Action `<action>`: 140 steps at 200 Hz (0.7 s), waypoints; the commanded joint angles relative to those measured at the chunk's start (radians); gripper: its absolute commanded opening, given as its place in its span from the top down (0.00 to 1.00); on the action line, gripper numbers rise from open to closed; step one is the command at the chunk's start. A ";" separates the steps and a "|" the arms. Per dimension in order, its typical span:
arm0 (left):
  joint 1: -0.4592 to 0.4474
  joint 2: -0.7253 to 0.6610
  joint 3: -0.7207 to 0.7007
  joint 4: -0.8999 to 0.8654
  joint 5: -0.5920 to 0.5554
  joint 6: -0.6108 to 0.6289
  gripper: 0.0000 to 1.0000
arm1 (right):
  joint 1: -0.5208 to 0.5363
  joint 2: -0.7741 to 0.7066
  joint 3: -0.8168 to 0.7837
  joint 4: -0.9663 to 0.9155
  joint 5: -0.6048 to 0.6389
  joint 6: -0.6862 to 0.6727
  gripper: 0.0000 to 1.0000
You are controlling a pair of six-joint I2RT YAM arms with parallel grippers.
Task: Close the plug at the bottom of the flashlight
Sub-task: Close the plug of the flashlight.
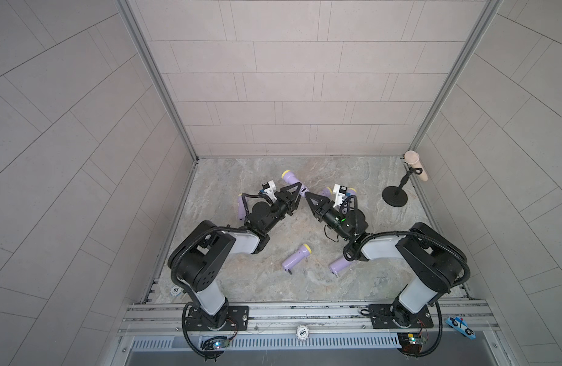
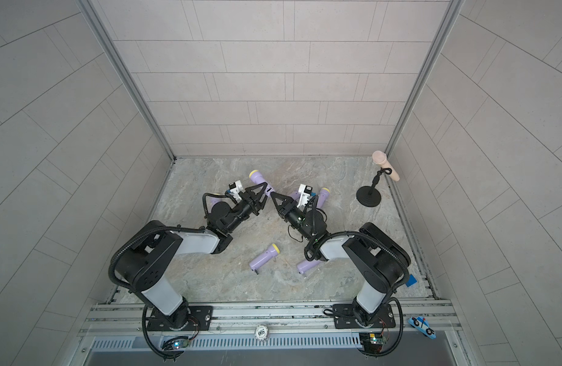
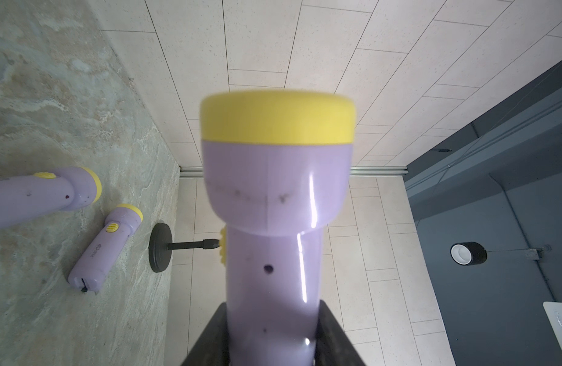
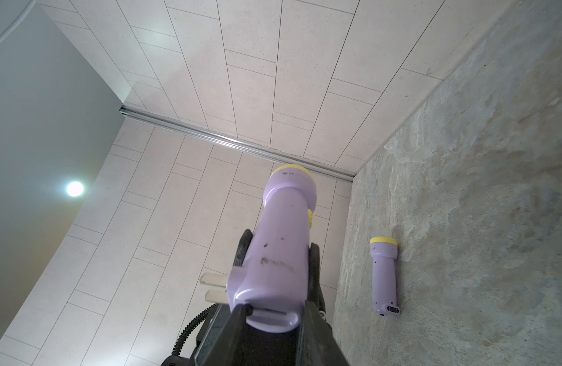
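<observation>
Flashlight (image 1: 293, 180) aloft toward twelve o'clock of worktop (image 1: 241, 279), clamped mid-body in left end effector (image 3: 273, 320); right end effector (image 4: 273, 313) bracketing its base, grip uncertain. Plug prongs (image 4: 213, 279) jutting out unfolded; closing not yet done.

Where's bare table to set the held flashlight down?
Free: the table's back strip between the held flashlight and the black stand; also the front strip between the near flashlight and the base rail. Crowded: centre, where the left pincer and right pincer meet, two flashlights beside them.
</observation>
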 commanded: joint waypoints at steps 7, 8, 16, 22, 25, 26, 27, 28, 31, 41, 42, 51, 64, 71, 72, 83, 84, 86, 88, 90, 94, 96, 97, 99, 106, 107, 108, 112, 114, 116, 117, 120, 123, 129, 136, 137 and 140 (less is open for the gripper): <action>-0.022 -0.015 -0.010 0.015 0.045 -0.010 1.00 | 0.008 0.017 0.030 0.050 -0.016 0.017 0.68; -0.022 -0.015 -0.010 0.016 0.045 -0.011 1.00 | 0.008 0.018 0.030 0.050 -0.016 0.018 0.68; -0.024 -0.015 -0.010 0.015 0.045 -0.011 1.00 | 0.007 0.022 0.043 0.050 -0.016 0.020 0.68; -0.024 -0.014 -0.010 0.015 0.044 -0.010 1.00 | 0.007 0.022 0.058 0.050 -0.016 0.020 0.68; -0.025 -0.013 -0.009 0.015 0.043 -0.010 1.00 | 0.008 0.023 0.058 0.050 -0.016 0.020 0.68; -0.025 -0.013 -0.009 0.015 0.043 -0.011 1.00 | 0.008 0.024 0.058 0.050 -0.016 0.020 0.69; -0.025 -0.013 -0.009 0.014 0.044 -0.011 1.00 | 0.008 0.023 0.058 0.050 -0.017 0.019 0.69; -0.026 -0.013 -0.009 0.014 0.044 -0.010 1.00 | 0.008 0.023 0.059 0.050 -0.018 0.019 0.69; -0.025 -0.012 -0.009 0.015 0.045 -0.010 1.00 | 0.010 0.023 0.059 0.049 -0.019 0.017 0.69; -0.025 -0.012 -0.009 0.015 0.044 -0.011 1.00 | 0.010 0.016 0.057 0.050 -0.019 0.013 0.69; -0.025 -0.011 -0.009 0.015 0.043 -0.011 1.00 | 0.010 0.015 0.057 0.050 -0.019 0.011 0.68; -0.025 -0.012 -0.011 0.015 0.041 -0.011 1.00 | 0.010 0.007 0.053 0.050 -0.016 0.003 0.67; -0.026 -0.015 -0.016 0.016 0.034 -0.011 1.00 | 0.011 -0.005 0.041 0.050 -0.003 0.002 0.66; -0.025 -0.015 -0.016 0.015 0.032 -0.010 1.00 | 0.010 -0.009 0.042 0.050 0.005 -0.001 0.66; -0.025 -0.015 -0.016 0.015 0.031 -0.010 1.00 | 0.011 -0.009 0.042 0.050 0.006 -0.001 0.66; -0.025 -0.012 -0.014 0.016 0.033 -0.011 1.00 | 0.010 -0.015 0.017 0.049 0.011 -0.001 0.65; -0.025 -0.012 -0.014 0.016 0.033 -0.012 1.00 | 0.010 -0.017 0.013 0.049 0.013 -0.002 0.64; -0.025 -0.011 -0.014 0.016 0.033 -0.011 1.00 | 0.010 -0.017 0.012 0.050 0.014 -0.002 0.64; -0.025 -0.010 -0.014 0.015 0.034 -0.012 1.00 | 0.009 -0.017 0.010 0.050 0.015 -0.002 0.64; -0.026 -0.010 -0.014 0.015 0.033 -0.012 1.00 | 0.011 -0.019 0.008 0.050 0.015 -0.005 0.64; -0.025 -0.008 -0.016 0.016 0.032 -0.014 1.00 | 0.011 -0.021 0.007 0.050 0.016 -0.005 0.64; -0.025 -0.008 -0.016 0.014 0.031 -0.013 1.00 | 0.010 -0.022 0.006 0.050 0.018 -0.005 0.64; -0.025 -0.007 -0.016 0.014 0.032 -0.013 1.00 | 0.011 -0.022 0.006 0.050 0.018 -0.004 0.64; -0.025 -0.007 -0.017 0.015 0.031 -0.013 1.00 | 0.010 -0.023 0.004 0.050 0.019 -0.004 0.64; -0.026 -0.008 -0.019 0.015 0.031 -0.015 1.00 | 0.011 -0.028 0.001 0.049 0.022 -0.008 0.63; -0.026 -0.008 -0.019 0.015 0.031 -0.015 1.00 | 0.011 -0.029 -0.001 0.049 0.022 -0.009 0.63; -0.025 -0.008 -0.019 0.015 0.030 -0.015 1.00 | 0.010 -0.030 -0.002 0.050 0.023 -0.009 0.63; -0.025 -0.008 -0.020 0.016 0.028 -0.015 1.00 | 0.011 -0.032 -0.005 0.050 0.025 -0.009 0.63; -0.025 -0.010 -0.020 0.014 0.028 -0.013 1.00 | 0.010 -0.034 -0.007 0.050 0.026 -0.009 0.63; -0.025 -0.010 -0.021 0.015 0.028 -0.013 1.00 | 0.011 -0.035 -0.008 0.050 0.028 -0.010 0.63; -0.026 -0.010 -0.022 0.016 0.028 -0.013 1.00 | 0.010 -0.036 -0.009 0.050 0.029 -0.010 0.63; -0.026 -0.010 -0.023 0.016 0.026 -0.014 1.00 | 0.010 -0.038 -0.011 0.050 0.031 -0.011 0.63; -0.026 -0.011 -0.023 0.015 0.026 -0.014 1.00 | 0.010 -0.042 -0.013 0.050 0.034 -0.015 0.62; -0.026 -0.011 -0.023 0.015 0.026 -0.013 1.00 | 0.011 -0.047 -0.017 0.050 0.038 -0.018 0.62; -0.025 -0.011 -0.023 0.014 0.025 -0.013 1.00 | 0.010 -0.048 -0.020 0.049 0.041 -0.017 0.62; -0.025 -0.011 -0.023 0.014 0.026 -0.014 1.00 | 0.010 -0.047 -0.020 0.049 0.040 -0.017 0.62; -0.026 -0.012 -0.022 0.015 0.025 -0.015 1.00 | 0.010 -0.049 -0.019 0.050 0.040 -0.015 0.62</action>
